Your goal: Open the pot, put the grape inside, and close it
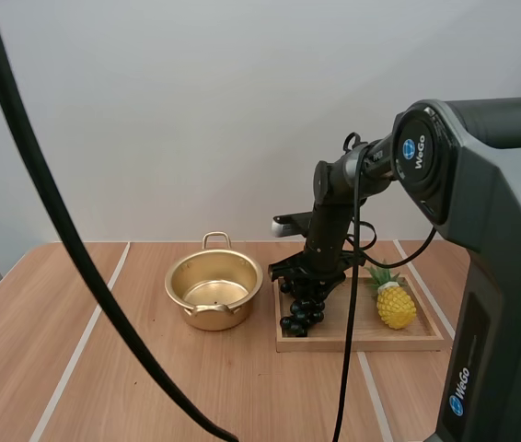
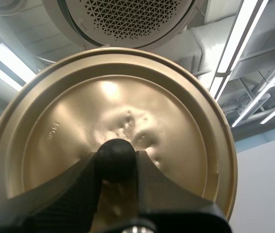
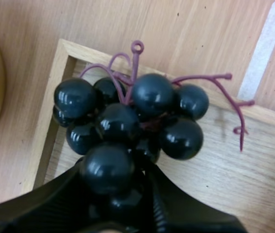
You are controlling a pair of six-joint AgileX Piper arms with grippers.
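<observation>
Grapes (image 3: 128, 121) partly hidden by right tool (image 3: 120, 189), left tool (image 2: 116, 167) pinching lid (image 2: 128, 92), rim cropped

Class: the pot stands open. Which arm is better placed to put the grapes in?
Right. The right gripper is closing on the grapes at the tray, beside the open pot; the left gripper holds the lid by its knob.

Right arm (image 1: 332, 216) angled down; right hand (image 3: 120, 189) closing and left hand (image 2: 116, 162) pinched tight
</observation>
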